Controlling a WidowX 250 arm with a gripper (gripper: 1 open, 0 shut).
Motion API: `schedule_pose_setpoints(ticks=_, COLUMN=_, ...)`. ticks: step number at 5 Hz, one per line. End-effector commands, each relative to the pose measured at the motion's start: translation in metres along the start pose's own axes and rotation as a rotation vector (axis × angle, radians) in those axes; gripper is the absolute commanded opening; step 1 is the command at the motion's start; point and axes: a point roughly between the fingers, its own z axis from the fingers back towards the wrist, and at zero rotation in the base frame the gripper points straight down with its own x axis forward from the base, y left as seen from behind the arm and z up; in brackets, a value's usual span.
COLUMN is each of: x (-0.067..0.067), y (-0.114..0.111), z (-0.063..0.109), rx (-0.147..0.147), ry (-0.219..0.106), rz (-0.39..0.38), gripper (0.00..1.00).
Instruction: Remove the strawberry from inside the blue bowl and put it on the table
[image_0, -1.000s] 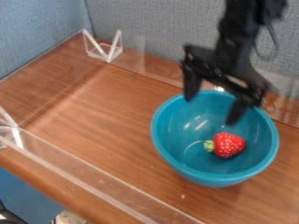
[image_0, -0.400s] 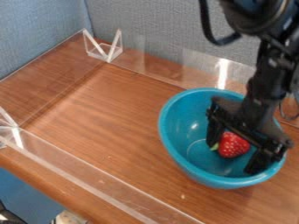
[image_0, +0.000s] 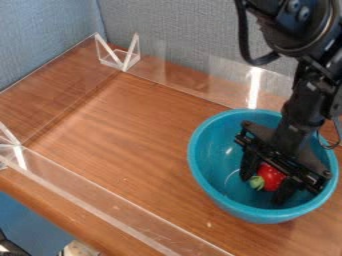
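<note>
The blue bowl (image_0: 221, 150) sits on the table (image_0: 120, 120) at the right, near the back wall. Inside it lies the small red strawberry (image_0: 273, 177) with a bit of green at its left. My black gripper (image_0: 277, 178) reaches down into the bowl, its fingers (image_0: 250, 166) standing on either side of the strawberry and close against it. Whether the fingers press the berry cannot be made out. The arm rises from the bowl toward the upper right.
Low clear acrylic walls (image_0: 80, 190) edge the tabletop along the front and back. A clear bracket (image_0: 120, 52) stands at the far left corner. Bare wood stretches left of the bowl.
The gripper came down from above the bowl's rim into the bowl and its fingers narrowed around the strawberry. The bowl shifted slightly right and toward the front.
</note>
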Motion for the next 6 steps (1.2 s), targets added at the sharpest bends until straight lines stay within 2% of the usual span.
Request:
schedule_pose_setpoints(ticks=1, x=0.009, y=0.003, z=0.015, rx=-0.006, ry=-0.053, rz=0.008, gripper=0.00)
schedule_pose_setpoints(ticks=6, x=0.011, y=0.011, z=0.029, rx=0.013, ry=-0.071, rz=0.007, gripper=0.00)
